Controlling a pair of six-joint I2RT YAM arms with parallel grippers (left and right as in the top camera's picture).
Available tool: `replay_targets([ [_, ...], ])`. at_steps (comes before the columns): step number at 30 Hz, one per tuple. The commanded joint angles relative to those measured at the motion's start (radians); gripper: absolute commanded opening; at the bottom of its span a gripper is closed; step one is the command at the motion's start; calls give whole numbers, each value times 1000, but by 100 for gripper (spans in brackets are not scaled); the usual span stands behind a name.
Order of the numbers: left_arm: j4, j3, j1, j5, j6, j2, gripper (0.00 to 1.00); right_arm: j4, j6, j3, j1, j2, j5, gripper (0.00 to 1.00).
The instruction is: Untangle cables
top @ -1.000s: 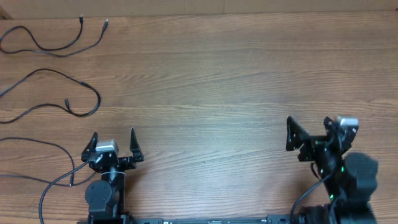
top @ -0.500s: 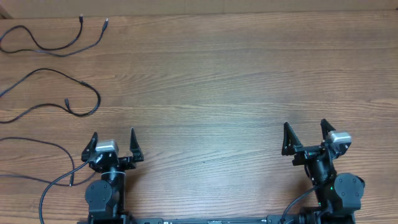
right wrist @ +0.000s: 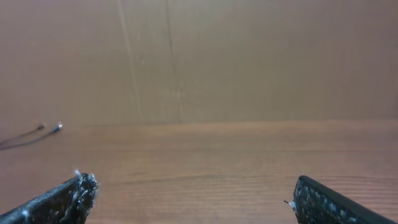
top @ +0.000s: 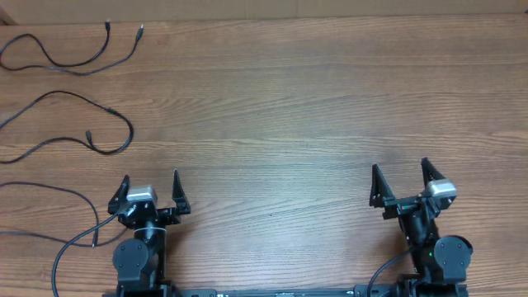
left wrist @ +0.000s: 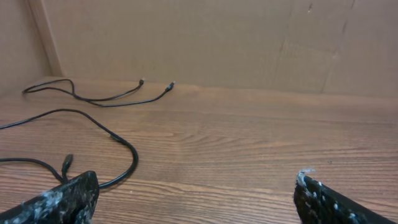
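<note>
Wooden table (top: 289, 107), cardboard wall (left wrist: 186, 37) along its far edge. Three thin black cables lie on the left side, not touching. First cable (top: 74, 68) is just beside the wall, plugs pointing to it. Second cable (top: 111, 111) is looped, further from the wall. Third cable (top: 74, 194) is furthest from the wall.

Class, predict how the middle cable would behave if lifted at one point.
The middle cable lies in loose curves, so it would probably droop limply. It is very thin, so likely light. Its plug end may trail behind.
</note>
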Motion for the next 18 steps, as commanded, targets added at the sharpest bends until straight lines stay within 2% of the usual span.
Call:
replay_targets([
  [1, 1, -4, 5, 2, 23, -10, 100, -34, -36, -10, 5, -4, -2, 100],
  [18, 1, -4, 5, 2, 23, -10, 99, -43, -40, -10, 6, -4, 54, 100],
])
